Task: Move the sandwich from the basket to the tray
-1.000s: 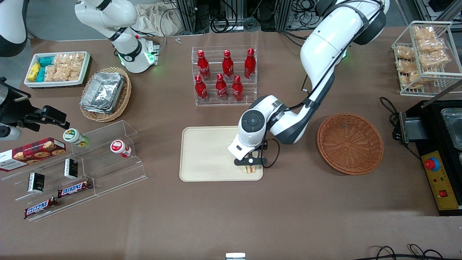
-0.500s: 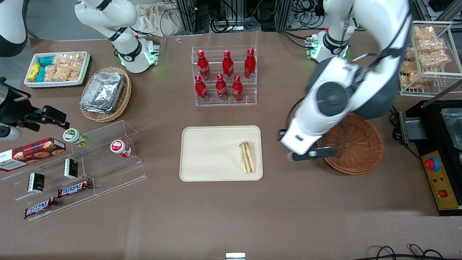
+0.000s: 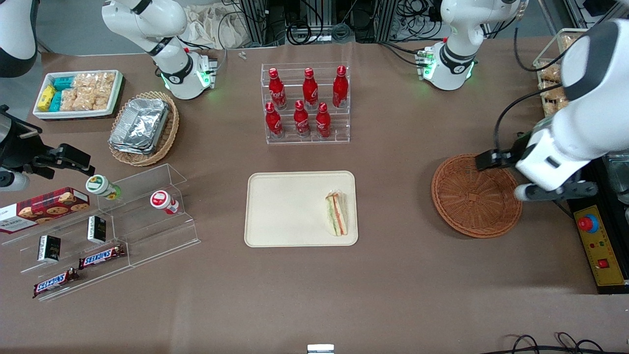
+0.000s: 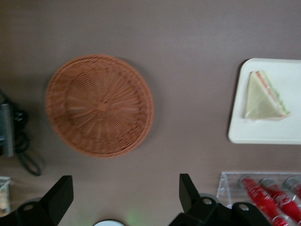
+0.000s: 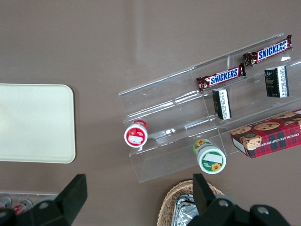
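Sandwich (image 3: 336, 214) stands on edge on the tray (image 3: 285, 209), mid-frame. Our gripper (image 4: 124, 200) hangs at the right of the front frame, above the bare basket's (image 3: 475, 195) edge, jaws wide, holding nothing. We judge only parking remains: we lift clear without brushing wicker.

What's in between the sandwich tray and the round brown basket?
Nothing but bare brown table between the tray and the basket, as the front view shows. The gripper, fingers open, hangs beside the basket.
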You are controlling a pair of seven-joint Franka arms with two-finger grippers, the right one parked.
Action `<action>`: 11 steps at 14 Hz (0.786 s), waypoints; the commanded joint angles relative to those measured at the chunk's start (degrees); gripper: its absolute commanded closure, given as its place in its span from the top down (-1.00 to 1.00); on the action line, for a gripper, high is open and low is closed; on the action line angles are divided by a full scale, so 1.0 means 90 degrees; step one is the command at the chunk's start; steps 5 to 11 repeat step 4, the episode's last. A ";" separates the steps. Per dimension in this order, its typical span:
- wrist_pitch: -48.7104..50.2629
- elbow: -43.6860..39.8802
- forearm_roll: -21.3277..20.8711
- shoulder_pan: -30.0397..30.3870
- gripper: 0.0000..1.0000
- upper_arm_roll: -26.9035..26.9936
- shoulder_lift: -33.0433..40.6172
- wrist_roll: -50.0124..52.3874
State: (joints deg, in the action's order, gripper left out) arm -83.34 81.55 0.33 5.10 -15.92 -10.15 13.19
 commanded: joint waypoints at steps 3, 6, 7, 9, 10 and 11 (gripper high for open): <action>-0.0017 0.0823 0.0159 -0.0606 1.00 0.0705 0.0893 -0.0196; -0.0017 0.0783 0.0100 -0.0635 1.00 0.0618 0.0845 -0.0109; -0.0017 0.0783 0.0100 -0.0635 1.00 0.0618 0.0845 -0.0109; -0.0017 0.0783 0.0100 -0.0635 1.00 0.0618 0.0845 -0.0109; -0.0017 0.0783 0.0100 -0.0635 1.00 0.0618 0.0845 -0.0109; -0.0017 0.0783 0.0100 -0.0635 1.00 0.0618 0.0845 -0.0109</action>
